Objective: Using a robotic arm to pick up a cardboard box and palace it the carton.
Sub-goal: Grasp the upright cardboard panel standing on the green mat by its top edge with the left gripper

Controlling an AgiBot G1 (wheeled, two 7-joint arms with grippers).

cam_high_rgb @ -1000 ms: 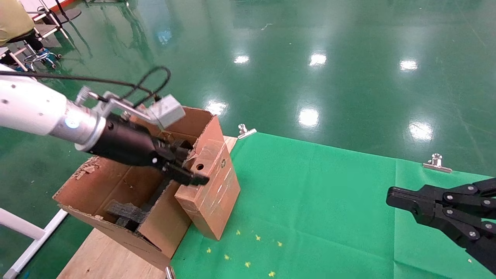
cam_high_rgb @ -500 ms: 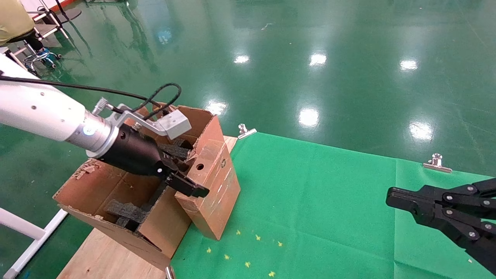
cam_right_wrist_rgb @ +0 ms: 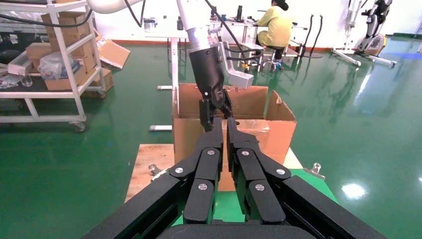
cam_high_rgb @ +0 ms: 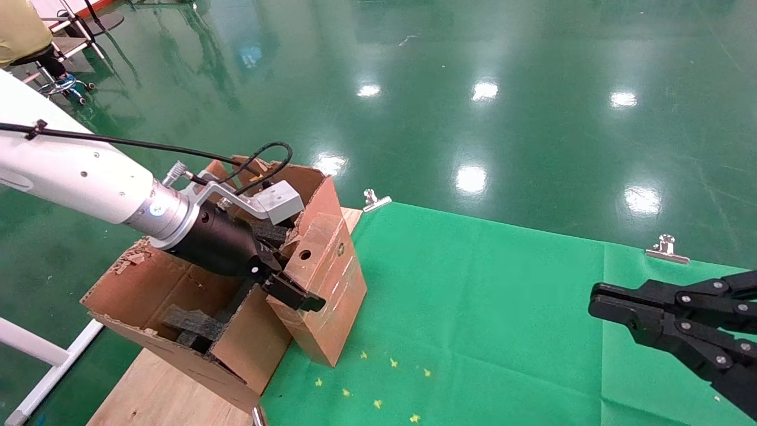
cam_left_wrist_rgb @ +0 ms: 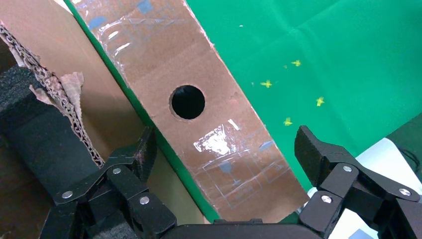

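We are straddling the cardboard box point(cam_left_wrist_rgb: 209, 112), which stands beside the carton point(cam_high_rgb: 177, 296), with our left gripper point(cam_left_wrist_rgb: 224, 159) spread open for clamping, while our right gripper point(cam_right_wrist_rgb: 223, 130) is waiting pinched closed.

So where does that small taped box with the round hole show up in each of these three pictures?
Head view: the cardboard box stands left of centre on the green cloth, beside the carton.
Left wrist view: the box fills the middle, between the left gripper's open fingers.
Right wrist view: its top and front show, partly hidden behind the right gripper's shut fingers, before the carton.
Shared landmark: the round hole.
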